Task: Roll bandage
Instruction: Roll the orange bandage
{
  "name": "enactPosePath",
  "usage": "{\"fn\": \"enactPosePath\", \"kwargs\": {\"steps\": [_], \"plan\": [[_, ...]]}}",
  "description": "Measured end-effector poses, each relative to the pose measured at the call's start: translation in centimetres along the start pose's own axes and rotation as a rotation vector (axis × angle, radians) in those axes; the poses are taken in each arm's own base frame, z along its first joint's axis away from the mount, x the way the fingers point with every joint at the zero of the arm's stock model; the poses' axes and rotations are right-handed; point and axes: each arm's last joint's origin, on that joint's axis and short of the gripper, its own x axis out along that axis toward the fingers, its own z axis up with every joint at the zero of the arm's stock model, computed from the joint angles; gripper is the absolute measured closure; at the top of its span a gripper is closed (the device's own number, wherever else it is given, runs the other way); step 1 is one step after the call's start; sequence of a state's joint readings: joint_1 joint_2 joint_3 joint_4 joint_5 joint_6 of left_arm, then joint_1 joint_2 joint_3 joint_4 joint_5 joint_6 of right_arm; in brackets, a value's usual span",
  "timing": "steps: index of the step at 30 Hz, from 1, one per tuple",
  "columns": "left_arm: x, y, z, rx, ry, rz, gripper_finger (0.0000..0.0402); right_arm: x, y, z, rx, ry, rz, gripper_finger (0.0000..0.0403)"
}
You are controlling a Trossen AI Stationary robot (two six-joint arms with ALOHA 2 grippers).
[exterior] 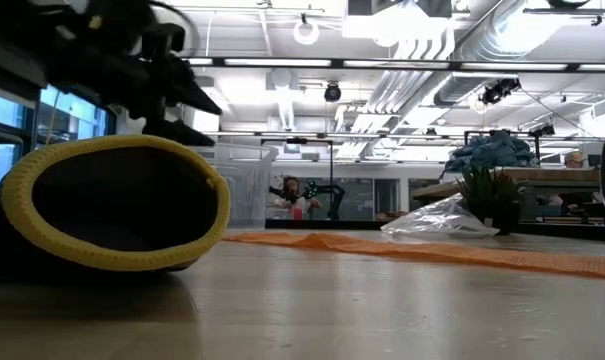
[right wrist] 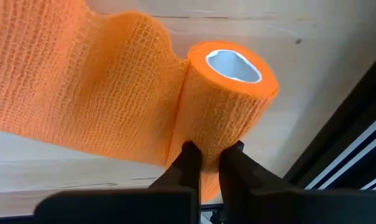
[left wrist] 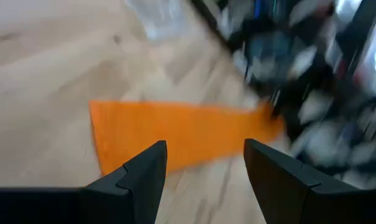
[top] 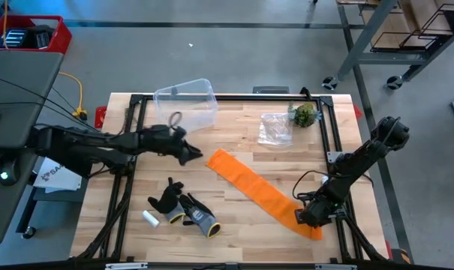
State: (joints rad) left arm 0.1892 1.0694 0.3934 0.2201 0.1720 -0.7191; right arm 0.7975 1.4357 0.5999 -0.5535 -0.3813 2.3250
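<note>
A: Starting nearest the table's front edge in the overhead view: black-grey-yellow gloves [top: 185, 211] at about 7 o'clock of the table centre, with a small white cylinder [top: 150, 218] just beside them. Anything of the task there?

B: None. Over at about 4 o'clock, though: the right gripper [right wrist: 210, 155], fingers pressed nearly together, pinching the lower edge of the bandage [top: 263, 193] where a short roll with a white core stands at the strip's end. From there, orange strip running flat and diagonal up to about 11 o'clock.

A: Risks from here?

B: A judgement only: thin pinch, low on the roll, so stretchy fabric likely to slip out or the roll to tip. Also a chance of the loose length dragging sideways and winding on crooked, with the far end unheld.

A: And the other arm?

B: Reaching in from 9 o'clock, stretched out low and nearly level. Left gripper [left wrist: 205, 163] half open, empty, hovering just short of the strip's free end, not touching. Right arm bent down steeply from the 3 o'clock side, wrist tucked toward the table's corner.

A: Farther back?

B: At 11 o'clock, a clear plastic tub [top: 186, 98]; toward 1 o'clock, a crumpled clear bag [top: 275, 128] and a small green plant [top: 305, 115] near it.
</note>
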Motion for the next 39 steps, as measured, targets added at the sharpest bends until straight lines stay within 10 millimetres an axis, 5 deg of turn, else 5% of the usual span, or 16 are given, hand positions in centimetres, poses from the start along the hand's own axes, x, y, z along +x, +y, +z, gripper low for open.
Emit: {"fn": "enactPosePath", "kwargs": {"steps": [4,15,19,23,27,39], "plan": [[2.6,0.0,0.6,0.173,0.187,0.093,0.0193,-0.3,0.1,-0.2,-0.001,-0.006,0.003,0.0393],[10.6,1.8,1.7,0.415,0.348,0.175,0.0198,-1.0,0.4,-0.6,-0.001,-0.038,0.009,0.0400],[13.3,2.4,1.9,0.450,0.373,0.204,0.0234,-1.0,0.5,-0.7,-0.005,-0.029,0.017,0.0400],[15.1,2.9,1.6,0.442,0.441,0.195,0.0316,-1.3,0.7,-1.0,-0.016,-0.020,0.027,0.0400],[14.9,3.2,0.4,0.397,0.571,0.215,0.0391,-1.9,0.8,-1.4,-0.009,-0.058,0.031,0.0401],[9.2,2.5,0.3,0.364,0.742,0.498,0.0400,-3.5,1.7,1.3,0.086,-0.189,0.016,0.0402]]}}
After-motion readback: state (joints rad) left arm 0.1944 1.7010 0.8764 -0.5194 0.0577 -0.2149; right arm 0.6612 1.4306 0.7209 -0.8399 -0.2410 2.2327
